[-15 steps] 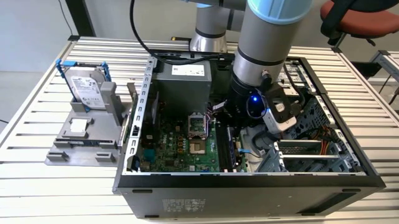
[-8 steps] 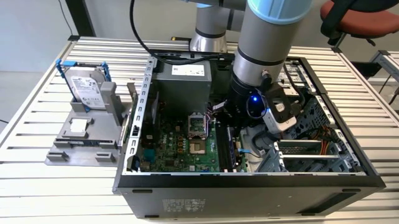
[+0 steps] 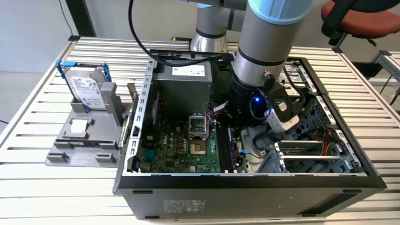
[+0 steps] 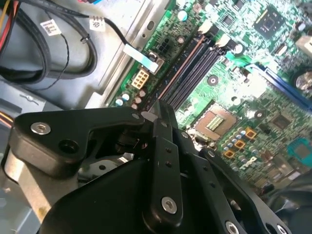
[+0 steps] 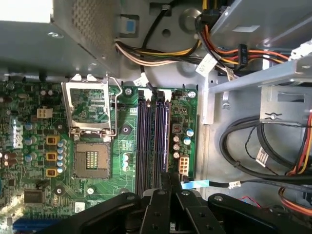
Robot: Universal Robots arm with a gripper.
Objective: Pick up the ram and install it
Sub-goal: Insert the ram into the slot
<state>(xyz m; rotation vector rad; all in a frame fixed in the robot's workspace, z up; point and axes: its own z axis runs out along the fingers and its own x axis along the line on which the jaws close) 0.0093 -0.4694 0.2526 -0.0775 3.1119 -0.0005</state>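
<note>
Your end effector (image 4: 155, 113), fingers together, hovers over the memory slots (image 5: 152, 141), toward 3 o'clock of the processor socket (image 5: 92, 163); insertion demands exact alignment.

- In the exterior view, the arm (image 3: 262, 51) hides the gripper and the far ends of the memory slots (image 3: 226, 149).
- At 12 o'clock, that arm is cut off by the edge.
- In both wrist views, the gripper (image 4: 158, 114) (image 5: 168, 181) covers the slots' near ends.
- Whether it holds the ram: cannot tell.
</note>
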